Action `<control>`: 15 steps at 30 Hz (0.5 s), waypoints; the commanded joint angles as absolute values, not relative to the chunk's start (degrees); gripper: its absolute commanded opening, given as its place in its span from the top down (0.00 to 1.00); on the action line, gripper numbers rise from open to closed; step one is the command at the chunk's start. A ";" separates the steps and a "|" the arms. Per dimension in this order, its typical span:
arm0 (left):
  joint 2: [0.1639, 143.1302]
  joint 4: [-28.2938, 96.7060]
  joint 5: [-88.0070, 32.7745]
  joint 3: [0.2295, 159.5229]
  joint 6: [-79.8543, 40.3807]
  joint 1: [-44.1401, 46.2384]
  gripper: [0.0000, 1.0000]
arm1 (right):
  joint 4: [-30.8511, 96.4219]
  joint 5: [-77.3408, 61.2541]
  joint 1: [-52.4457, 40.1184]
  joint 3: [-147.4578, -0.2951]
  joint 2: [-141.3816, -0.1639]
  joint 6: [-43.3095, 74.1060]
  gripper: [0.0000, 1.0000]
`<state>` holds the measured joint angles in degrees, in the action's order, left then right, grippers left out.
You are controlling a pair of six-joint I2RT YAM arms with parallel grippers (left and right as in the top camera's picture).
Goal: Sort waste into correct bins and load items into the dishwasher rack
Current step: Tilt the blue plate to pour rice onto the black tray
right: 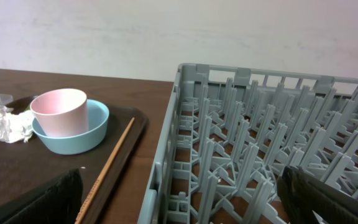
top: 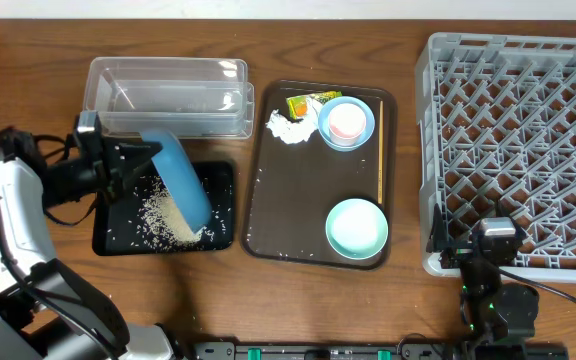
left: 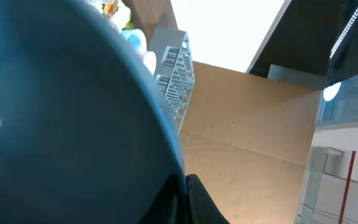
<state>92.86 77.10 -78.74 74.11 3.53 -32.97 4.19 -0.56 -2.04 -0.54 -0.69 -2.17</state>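
Plate (top: 180, 180), round and glossy blue, tilts over the shallow black tray (top: 224, 176) at 9 o'clock, its rim pinched by the left pincer (top: 133, 160); loose white rice grains (top: 158, 210) speckle the tray. Right pincer (top: 491, 243) stands spread at 4 o'clock beside the grey lattice rack (top: 513, 140).

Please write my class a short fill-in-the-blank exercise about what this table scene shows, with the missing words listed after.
1. The left gripper holds the blue plate tilted over the black tray, where ____ grains lie.
2. The pink cup stands inside a light blue ____.
3. The right gripper has its jaws ____ near the grey rack.
Missing words: rice; bowl; open.
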 commanded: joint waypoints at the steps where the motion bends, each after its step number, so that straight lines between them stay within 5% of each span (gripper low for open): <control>1: 92.09 78.46 -80.55 74.24 7.14 -34.39 0.94 | 4.25 -0.40 -1.78 -0.32 -0.38 -2.85 0.01; 15: 92.49 75.64 -78.59 74.24 9.98 -37.82 0.94 | 4.25 -0.40 -1.78 -0.32 -0.38 -2.85 0.01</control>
<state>92.86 76.79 -78.52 74.02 8.47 -37.45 4.19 -0.56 -2.04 -0.54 -0.69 -2.17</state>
